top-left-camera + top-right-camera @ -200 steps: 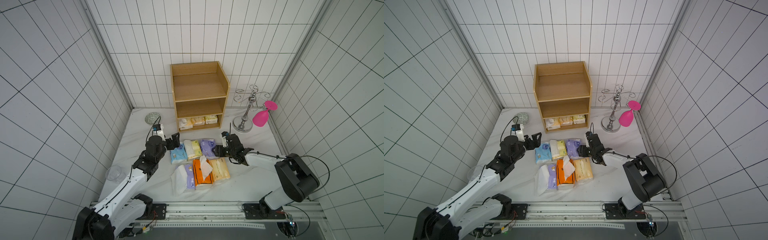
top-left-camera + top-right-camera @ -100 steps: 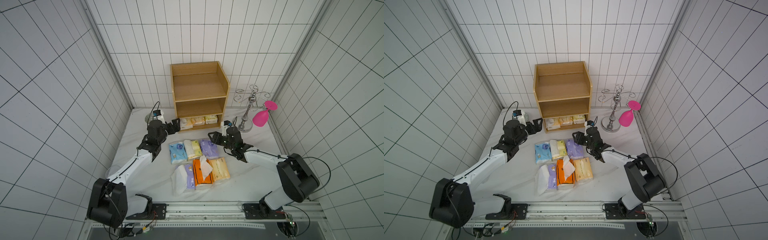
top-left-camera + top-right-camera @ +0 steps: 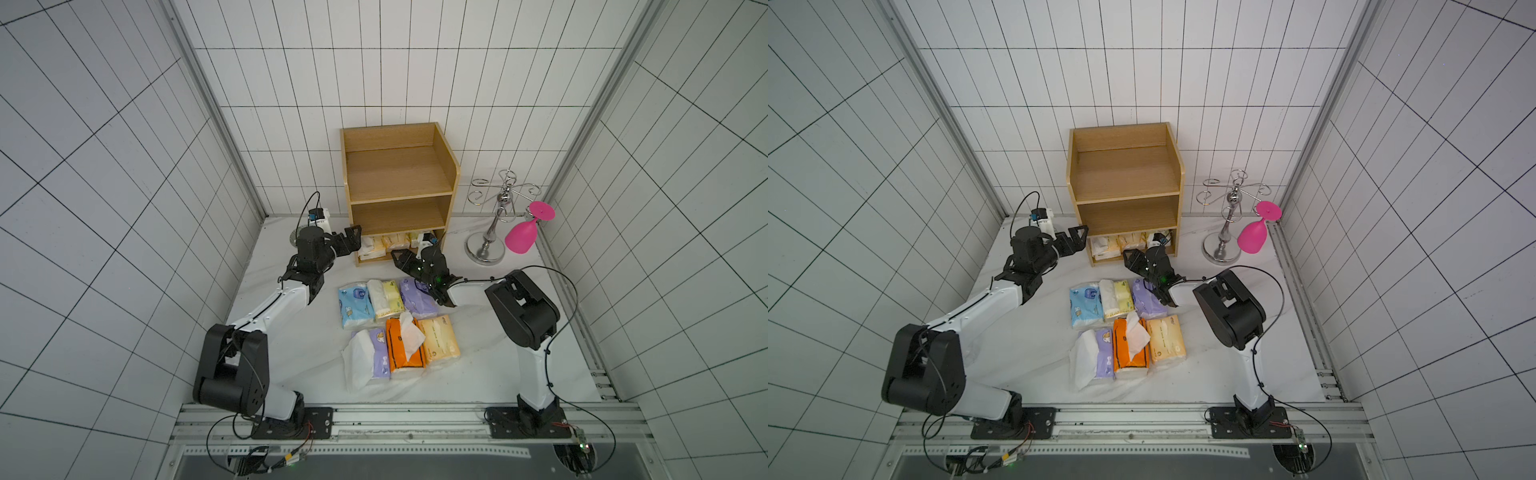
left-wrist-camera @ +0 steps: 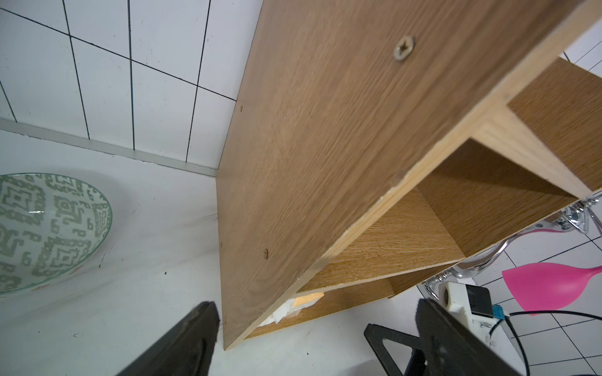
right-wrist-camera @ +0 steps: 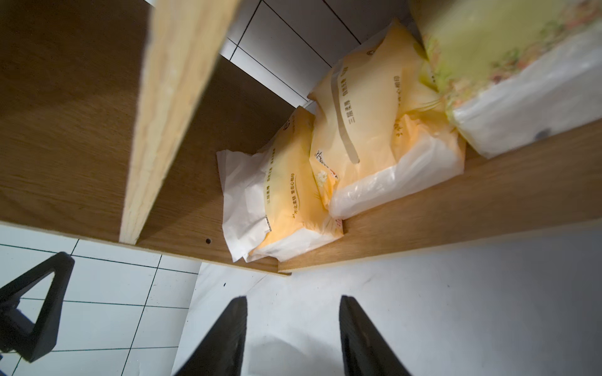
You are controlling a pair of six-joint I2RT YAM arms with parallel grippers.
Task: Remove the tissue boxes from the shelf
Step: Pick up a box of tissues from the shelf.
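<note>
1. White tiled walls close in a white bench (image 3: 478, 374). The shelf (image 3: 399, 178) stands at the back of it, against the wall.
2. Three packs (image 3: 390, 241) lie side by side in the bottom tier of the shelf.
3. The right wrist view shows them closely:
   - the end pack (image 5: 293, 201) is peach, with white tissue loose at one end;
   - the mid pack (image 5: 374, 130) is peach and touches the end pack;
   - the pale pack (image 5: 505, 65) is yellowish and partly out of frame.
4. Six more lie on the bench in front of the shelf, in two rows.
   - Row nearer the shelf: blue pack (image 3: 353, 305), yellow pack (image 3: 392, 297), purple pack (image 3: 413, 297).
   - Row farther from it: torn purple pack (image 3: 379, 349) spilling white tissue, orange pack (image 3: 394, 349) with tissue pulled up, peach pack (image 3: 440, 338).
5. My left claw (image 3: 354, 240) is released, jaws spread wide, holding nothing. It sits at the front edge of the shelf's side panel, higher than the bottom tier.
6. My right claw (image 5: 293, 325) has its jaws parted, with only bench between the fingers (image 5: 228, 338). It sits just in front of the bottom tier, between the shelf and the purple pack, and faces the shelved packs.
7. A silver stand (image 3: 484, 254) is to the right of the shelf, with a pink glass (image 3: 519, 239) hanging upside down from it.
8. A green-patterned bowl (image 4: 49, 228) rests on the bench by the shelf's other side.
</note>
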